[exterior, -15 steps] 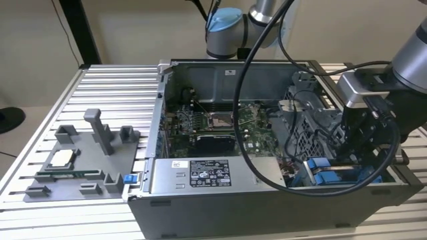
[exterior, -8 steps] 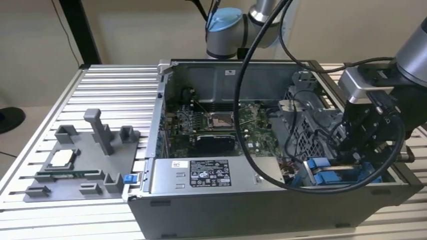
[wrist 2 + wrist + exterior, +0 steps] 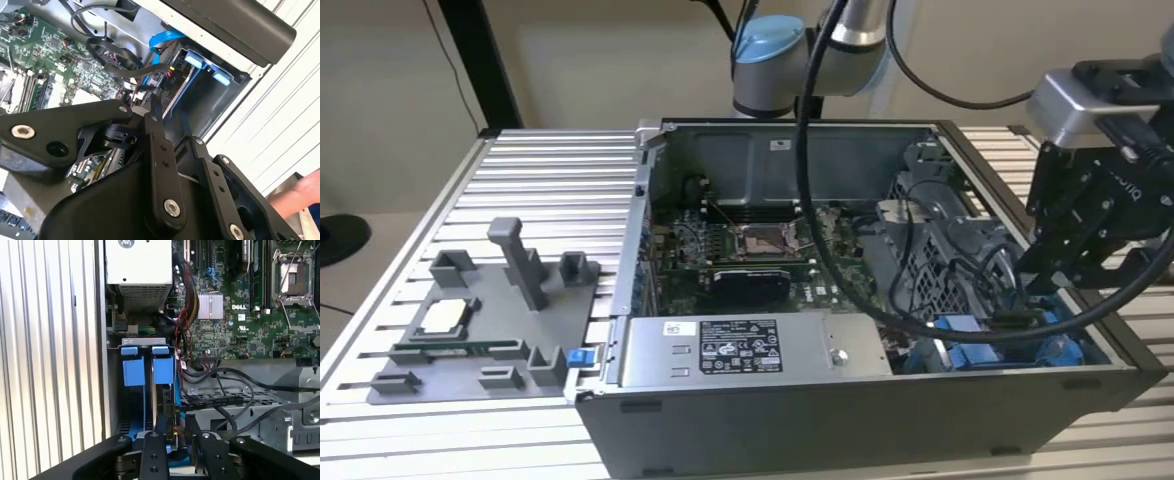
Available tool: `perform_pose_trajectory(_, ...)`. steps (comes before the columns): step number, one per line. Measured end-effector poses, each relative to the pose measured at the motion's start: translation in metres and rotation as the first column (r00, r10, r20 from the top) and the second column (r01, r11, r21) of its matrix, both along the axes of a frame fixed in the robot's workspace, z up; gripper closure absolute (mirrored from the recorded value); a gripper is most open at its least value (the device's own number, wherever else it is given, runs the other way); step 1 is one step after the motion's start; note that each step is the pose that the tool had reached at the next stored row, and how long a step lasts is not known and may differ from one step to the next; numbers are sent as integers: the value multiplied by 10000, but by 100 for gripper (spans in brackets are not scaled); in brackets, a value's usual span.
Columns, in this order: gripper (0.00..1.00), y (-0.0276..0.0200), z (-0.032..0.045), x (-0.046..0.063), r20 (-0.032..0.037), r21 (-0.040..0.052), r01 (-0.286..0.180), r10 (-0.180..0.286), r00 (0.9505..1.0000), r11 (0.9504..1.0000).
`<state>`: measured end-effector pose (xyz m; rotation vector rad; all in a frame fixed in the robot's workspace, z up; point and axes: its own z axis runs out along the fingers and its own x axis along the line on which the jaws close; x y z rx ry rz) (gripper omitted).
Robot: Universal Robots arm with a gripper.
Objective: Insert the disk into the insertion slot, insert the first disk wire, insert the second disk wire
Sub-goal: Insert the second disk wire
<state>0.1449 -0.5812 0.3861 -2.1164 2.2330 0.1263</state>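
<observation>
The arm point(image 3: 781, 50) rises behind the open computer case point(image 3: 854, 400) and reaches over to the exterior view's right, where its black gripper point(image 3: 1067, 275) hangs pointing down into the case's near right corner. In the first wrist view the gripper point(image 3: 175, 432) has its two black fingers point(image 3: 152, 455) drawn close, pinched on a dark cable connector point(image 3: 170, 420) held at the edge of the disk point(image 3: 159, 405). From the second wrist view the fingers point(image 3: 160, 145) look just as narrowly set, tips beside a small connector with red and yellow wires point(image 3: 170, 75).

The disk stands on edge inside the insertion slot point(image 3: 137, 342), a grey metal bay at the case wall; two bright blue tabs point(image 3: 148, 367) of its carrier stick up side by side at the bay's mouth. In the exterior view, blue plastic point(image 3: 961, 325) shows low in that same corner.

Black cables point(image 3: 235, 380) loop across the perforated drive cage point(image 3: 225, 397) just beside the bay. The green motherboard point(image 3: 747, 250) lies farther in, and the grey power-supply box point(image 3: 734, 350) sits along the near wall. A grey fixture tray point(image 3: 494, 320) rests on the ribbed tabletop point(image 3: 547, 160), well apart to the exterior view's left.
</observation>
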Motion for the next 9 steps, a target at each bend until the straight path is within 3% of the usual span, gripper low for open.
perform_pose_trajectory(2,0,0,56,0,1,-4,-1,1,10000,10000)
perform_pose_trajectory(9,0,-2,56,-1,0,-1,1,-1,10000,10000)
